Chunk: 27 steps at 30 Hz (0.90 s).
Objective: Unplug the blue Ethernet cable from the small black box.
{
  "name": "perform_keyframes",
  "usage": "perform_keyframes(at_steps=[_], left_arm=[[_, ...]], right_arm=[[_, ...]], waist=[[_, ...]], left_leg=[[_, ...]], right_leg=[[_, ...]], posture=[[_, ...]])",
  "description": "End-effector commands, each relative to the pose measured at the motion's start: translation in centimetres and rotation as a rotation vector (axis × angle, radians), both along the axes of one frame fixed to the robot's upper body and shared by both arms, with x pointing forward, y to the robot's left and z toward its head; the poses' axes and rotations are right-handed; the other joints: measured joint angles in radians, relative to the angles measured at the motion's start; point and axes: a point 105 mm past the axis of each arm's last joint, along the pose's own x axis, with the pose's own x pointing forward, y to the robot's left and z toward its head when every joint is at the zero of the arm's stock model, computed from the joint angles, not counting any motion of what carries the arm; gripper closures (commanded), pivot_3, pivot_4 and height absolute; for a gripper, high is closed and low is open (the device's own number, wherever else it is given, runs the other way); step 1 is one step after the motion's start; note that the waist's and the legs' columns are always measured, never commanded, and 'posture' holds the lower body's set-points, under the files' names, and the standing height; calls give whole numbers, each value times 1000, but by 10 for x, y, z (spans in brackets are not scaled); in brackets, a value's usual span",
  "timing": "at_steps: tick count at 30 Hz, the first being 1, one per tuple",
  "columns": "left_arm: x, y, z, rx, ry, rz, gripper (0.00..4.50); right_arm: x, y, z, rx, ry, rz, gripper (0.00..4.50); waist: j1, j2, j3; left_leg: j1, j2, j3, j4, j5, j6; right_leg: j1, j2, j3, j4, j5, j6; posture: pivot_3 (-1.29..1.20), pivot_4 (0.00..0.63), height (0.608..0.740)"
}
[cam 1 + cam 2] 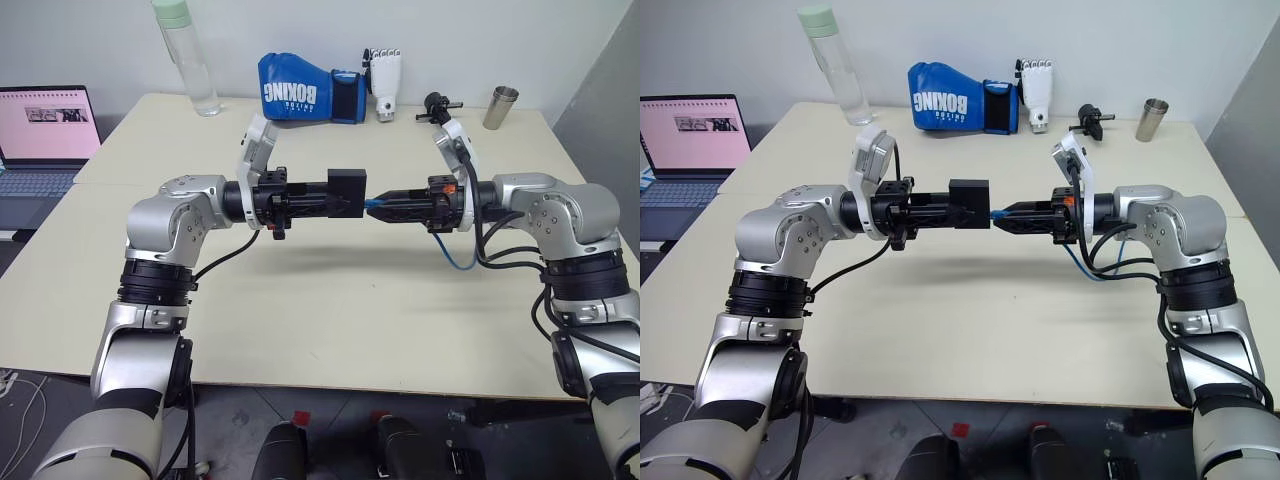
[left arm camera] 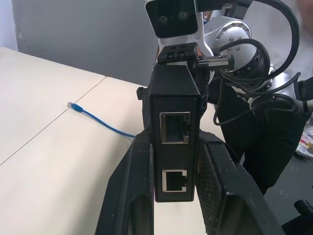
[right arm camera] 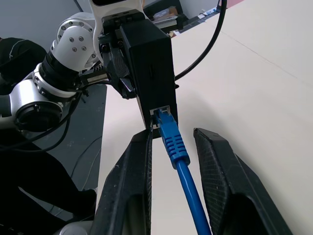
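Observation:
My left gripper [image 1: 340, 203] is shut on the small black box [image 1: 348, 186] and holds it level above the table, pointing right. In the left wrist view the box [image 2: 173, 98] sits between the fingers [image 2: 132, 186], and the two ports on this face are empty. On the box's far side, the plug of the blue Ethernet cable [image 3: 171, 139] sits at a port. My right gripper [image 3: 171, 134] points left, its fingers either side of the plug with small gaps, open. The cable [image 1: 455, 258] droops below the right wrist, and its other end [image 2: 73, 105] lies on the table.
Along the table's far edge stand a clear bottle [image 1: 190, 60], a blue boxing glove [image 1: 300, 93], a white robotic hand [image 1: 385, 85], a black knobbed gadget [image 1: 437, 105] and a steel cup [image 1: 500, 107]. A laptop [image 1: 45, 135] sits off to the left.

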Motion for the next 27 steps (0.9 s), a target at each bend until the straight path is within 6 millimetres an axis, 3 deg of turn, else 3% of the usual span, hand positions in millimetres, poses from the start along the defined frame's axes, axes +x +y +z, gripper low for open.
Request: perform_keyframes(at_steps=[1,11,27], left_arm=[[-6,-3,13,-6,-53,-32,3702],[-5,-2,12,-5,-54,-29,3702],[-4,-2,13,-2,-58,-28,3702]], right_arm=[[-7,0,24,43,-54,36,3098],[-11,0,27,57,-27,60,3098],[-8,-1,13,-2,-66,55,3098]], waist=[[0,0,0],[0,0,0],[0,0,0]], left_leg=[[0,0,0,0,0,0],[0,0,0,0,0,0],[0,0,0,0,0,0]], right_leg=[[0,0,0,0,0,0],[0,0,0,0,0,0],[0,0,0,0,0,0]], posture=[[0,150,740],[0,150,740],[0,150,740]])
